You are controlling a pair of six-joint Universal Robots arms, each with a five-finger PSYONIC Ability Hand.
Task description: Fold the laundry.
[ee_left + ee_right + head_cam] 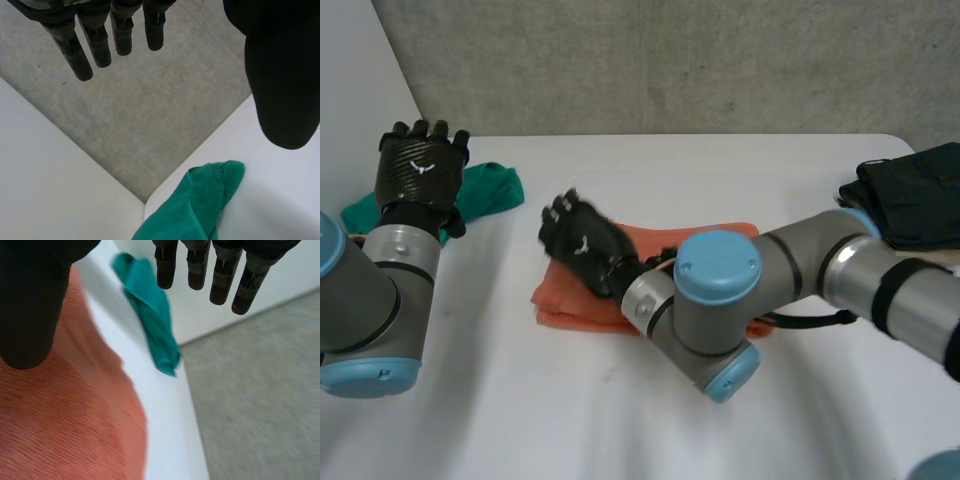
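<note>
Head view: folded orange cloth (565,300) beneath straight-fingered right robot hand (582,245)

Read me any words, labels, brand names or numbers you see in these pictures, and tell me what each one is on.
No text can be read in any view.
left hand: a small white mark on its back, too small to read.
right hand: a similar white mark, blurred, unreadable.
orange cloth, green cloth, dark cloth: no label or print shows.

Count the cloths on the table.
3: orange cloth under the right hand, green cloth beside the left hand, dark pile at the table's right edge, possibly several pieces.
</note>
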